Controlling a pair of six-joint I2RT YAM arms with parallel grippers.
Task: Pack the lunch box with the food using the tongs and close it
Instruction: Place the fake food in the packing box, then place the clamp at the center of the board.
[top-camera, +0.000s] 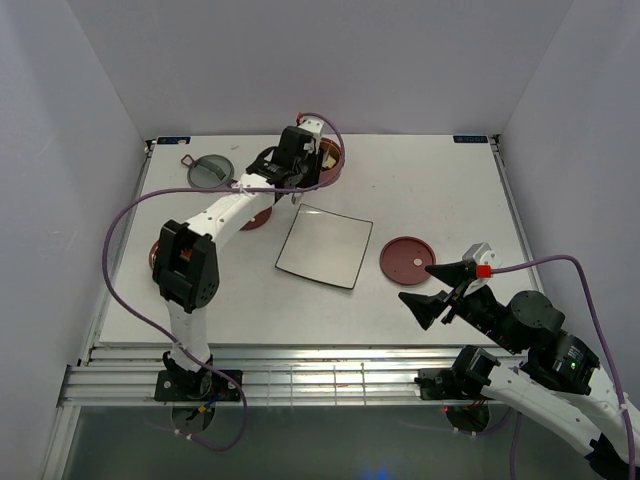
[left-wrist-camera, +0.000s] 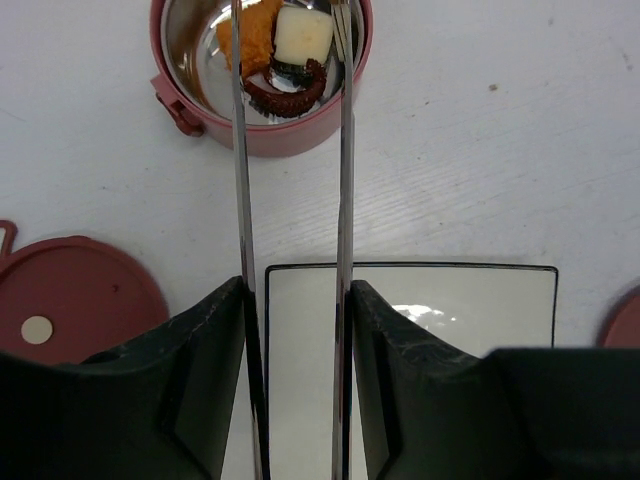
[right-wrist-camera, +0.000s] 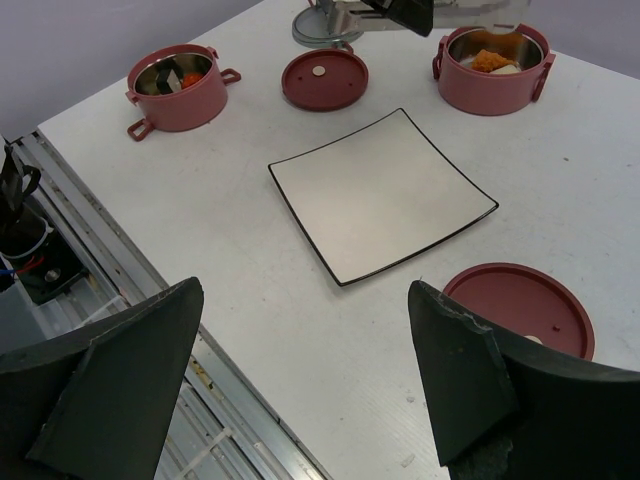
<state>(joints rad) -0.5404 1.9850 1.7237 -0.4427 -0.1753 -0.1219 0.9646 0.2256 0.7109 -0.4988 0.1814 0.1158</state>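
My left gripper (left-wrist-camera: 297, 290) is shut on the tongs (left-wrist-camera: 343, 180), one finger pressed against the outside of each silvery arm. The arms stand spread, and their tips are above a dusty-red lunch box bowl (left-wrist-camera: 262, 137) at the back of the table. In that bowl lie an orange food piece (left-wrist-camera: 255, 35), a white one (left-wrist-camera: 303, 35) and a dark brown ring (left-wrist-camera: 285, 97). The white piece shows between the arms, nearer the right one. A second bowl (right-wrist-camera: 175, 90) with food stands at the left. My right gripper (right-wrist-camera: 300, 370) hangs open over the table's near right.
The square plate (top-camera: 324, 246) lies mid-table. One red disc lid (top-camera: 407, 260) sits to its right and another (right-wrist-camera: 325, 78) to its left, under my left arm. The grey-green lid (top-camera: 210, 170) rests at the back left. The table's metal rail runs along the near edge.
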